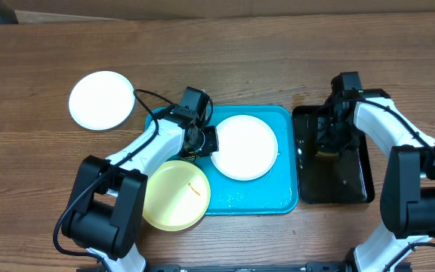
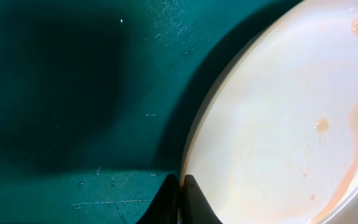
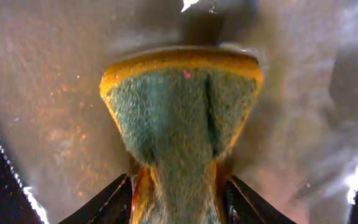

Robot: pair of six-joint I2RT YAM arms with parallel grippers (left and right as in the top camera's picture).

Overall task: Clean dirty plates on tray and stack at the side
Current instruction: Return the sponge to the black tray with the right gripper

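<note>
Stained white plate (image 2: pixel 278 124) clenched at its rim by left pincer (image 2: pixel 180 186), cyan tray (image 2: pixel 73 93) beneath, green-and-yellow sponge (image 3: pixel 179 112) grasped by right pincer (image 3: pixel 179 193), black tray (image 3: pixel 42 124) below it

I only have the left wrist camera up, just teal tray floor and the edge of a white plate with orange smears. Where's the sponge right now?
Observer: The sponge sits between the right gripper's fingers, at the black tray to the right of the cyan tray.
Operator: Any other plate on the cyan one?
Observer: A yellow-green plate overlaps its near-left corner and hangs out past the rim.
Operator: And the third plate?
Observer: Another white plate lies on the table off the tray's far-left corner, apart from it.
</note>
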